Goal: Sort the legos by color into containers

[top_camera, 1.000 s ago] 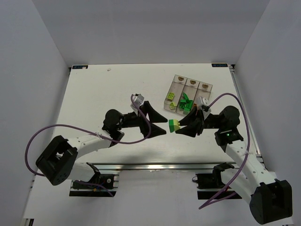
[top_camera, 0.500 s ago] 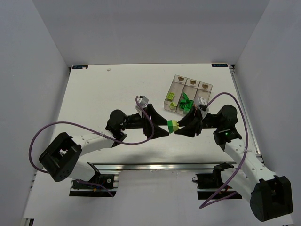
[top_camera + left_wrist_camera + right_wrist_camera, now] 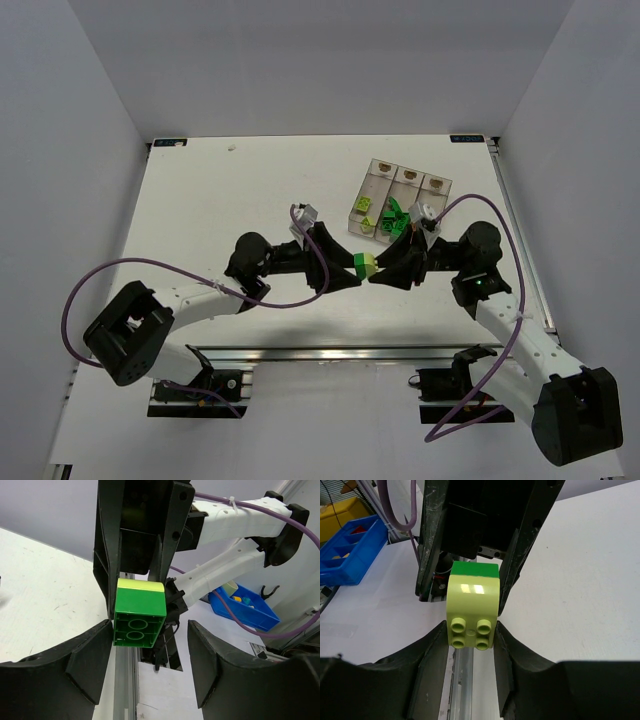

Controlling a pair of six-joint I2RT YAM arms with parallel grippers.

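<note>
Green and lime, two joined bricks (image 3: 366, 265) sit pinched in the right gripper (image 3: 471, 640); left gripper (image 3: 149, 632) gapes around them; three containers (image 3: 375, 186) nearby.

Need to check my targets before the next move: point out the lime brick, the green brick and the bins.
lime brick (image 3: 472, 607): right wrist view, curved face.
green brick (image 3: 140, 611): left wrist view, flat side face.
bins (image 3: 372, 188): top view, bare floor of the left bin.

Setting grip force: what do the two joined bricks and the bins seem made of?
Yellow-green brick: hard moulded plastic, glossy; bright light reflections on its curved face. Green brick: likely the same plastic, smooth, with crisp moulded rings underneath. Bins: probably clear rigid plastic; the white table shows through.
</note>
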